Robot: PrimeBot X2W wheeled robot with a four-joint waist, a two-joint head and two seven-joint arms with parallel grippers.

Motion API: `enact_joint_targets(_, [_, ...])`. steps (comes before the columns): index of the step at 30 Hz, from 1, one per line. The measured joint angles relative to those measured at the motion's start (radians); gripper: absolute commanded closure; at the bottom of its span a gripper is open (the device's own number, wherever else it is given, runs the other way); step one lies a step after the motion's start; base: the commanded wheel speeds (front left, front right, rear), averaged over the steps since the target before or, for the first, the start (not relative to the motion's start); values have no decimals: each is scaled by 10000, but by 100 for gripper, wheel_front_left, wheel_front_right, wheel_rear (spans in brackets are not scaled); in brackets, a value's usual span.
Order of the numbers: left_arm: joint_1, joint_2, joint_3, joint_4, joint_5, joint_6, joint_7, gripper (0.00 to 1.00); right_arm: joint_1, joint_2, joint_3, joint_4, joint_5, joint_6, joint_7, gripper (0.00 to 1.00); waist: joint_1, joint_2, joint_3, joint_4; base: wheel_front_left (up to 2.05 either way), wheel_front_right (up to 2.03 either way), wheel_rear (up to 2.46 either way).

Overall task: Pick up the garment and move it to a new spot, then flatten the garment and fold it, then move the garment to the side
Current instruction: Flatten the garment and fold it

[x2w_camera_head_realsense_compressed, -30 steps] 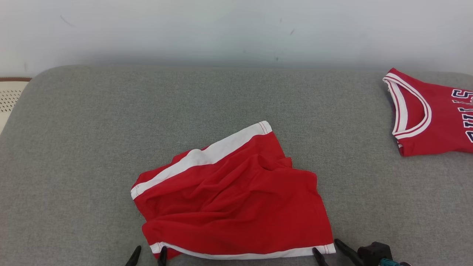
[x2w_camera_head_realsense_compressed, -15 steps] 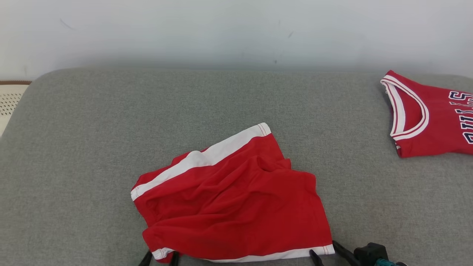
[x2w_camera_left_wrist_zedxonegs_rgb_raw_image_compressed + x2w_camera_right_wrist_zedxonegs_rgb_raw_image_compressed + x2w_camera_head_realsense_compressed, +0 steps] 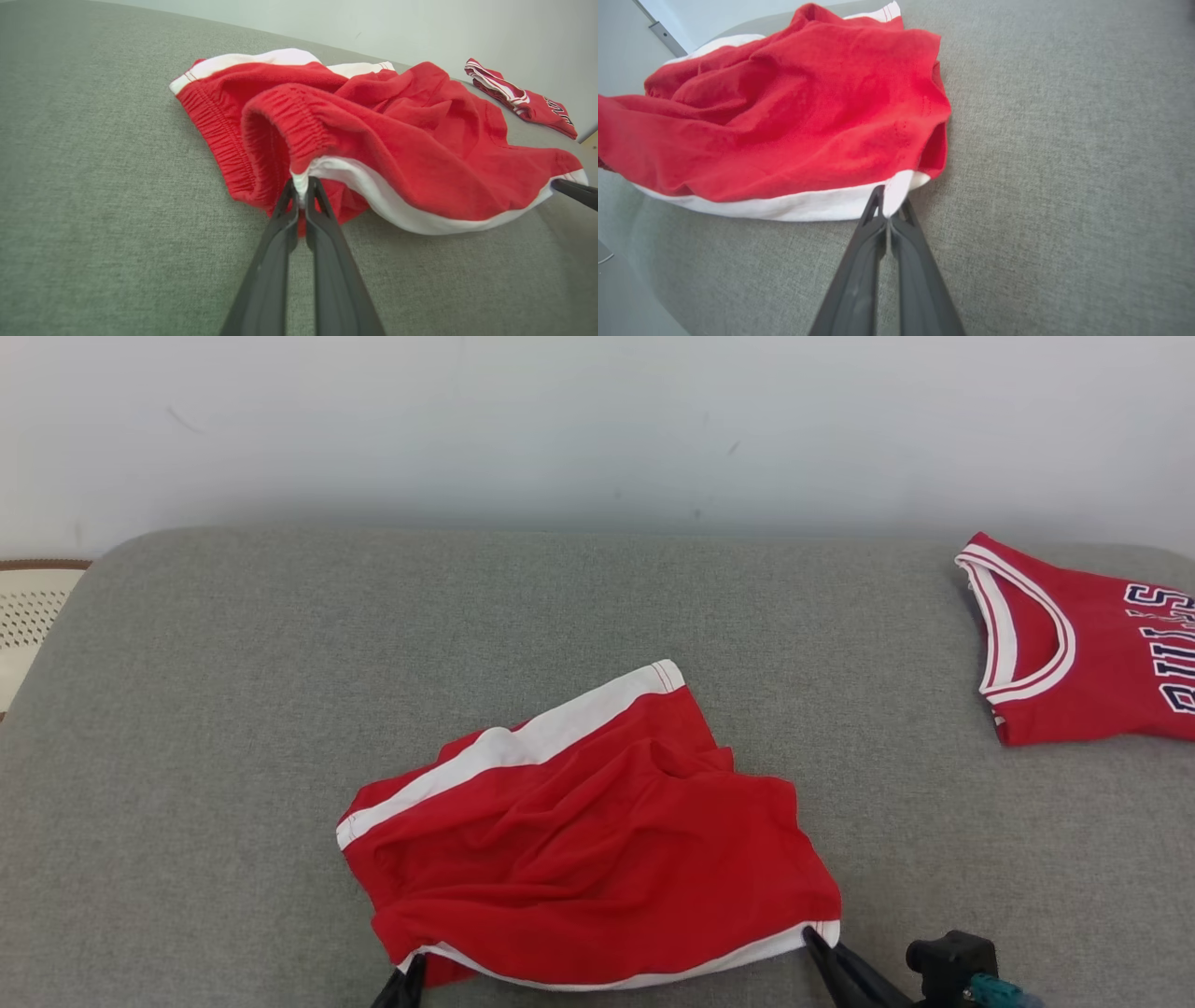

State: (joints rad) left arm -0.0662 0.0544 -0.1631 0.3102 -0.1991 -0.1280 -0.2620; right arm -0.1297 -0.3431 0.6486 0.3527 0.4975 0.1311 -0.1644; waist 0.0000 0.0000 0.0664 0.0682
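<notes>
Wrist views: left claw (image 3: 302, 185), right claw (image 3: 888, 207) low, each tight on shorts (image 3: 397, 140) hem, seemingly opposite corners

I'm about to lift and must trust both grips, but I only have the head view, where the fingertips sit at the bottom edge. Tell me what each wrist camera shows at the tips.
Observer: In the left wrist view, the left gripper is shut on the white trim of the red shorts, with cloth pinched between the tips.
Operator: Now the right one.
Observer: In the right wrist view, the right gripper is shut on the white corner of that trim, and a tab of it pokes up between the fingers.
Operator: Describe the cloth by the left grip.
Observer: A ribbed elastic waistband curls over just above the tips, its opening gaping toward the camera.
</notes>
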Motion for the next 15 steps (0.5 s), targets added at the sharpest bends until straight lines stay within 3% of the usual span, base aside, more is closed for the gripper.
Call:
enact_joint_targets(8, [-76,481,303,-1430,293,-13,0,100,-149,-272,-360,-1425,1074,0,157,100,-1,0,-170,-31,0,0,0])
enact_joint_targets(15, [-1855,1634,-842,-1609,128,-21,0,100,-1749,-435,13,-2056,1937,0,867,100,0,0,-79,-113,0,0,0])
